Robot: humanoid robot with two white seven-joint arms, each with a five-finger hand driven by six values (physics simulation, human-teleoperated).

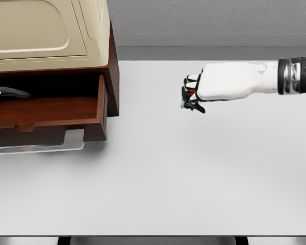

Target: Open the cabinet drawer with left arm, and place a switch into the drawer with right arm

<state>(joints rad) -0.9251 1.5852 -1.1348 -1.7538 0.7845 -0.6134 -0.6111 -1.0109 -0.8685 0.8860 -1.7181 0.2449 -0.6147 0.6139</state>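
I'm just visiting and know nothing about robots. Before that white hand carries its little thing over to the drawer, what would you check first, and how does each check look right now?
1. Drawer open: ok, it is pulled out of the cabinet.
2. Switch held: ok, the right hand has its fingers curled around a small colourful object.
3. Grip secure: cannot tell, the fingers hide most of it.
4. Path to the drawer: ok, the white table between the hand and the cabinet shows nothing in the way.
5. Room inside the drawer: not ok yet, a dark-tipped part, probably the left hand, lies over it at the picture's left edge.
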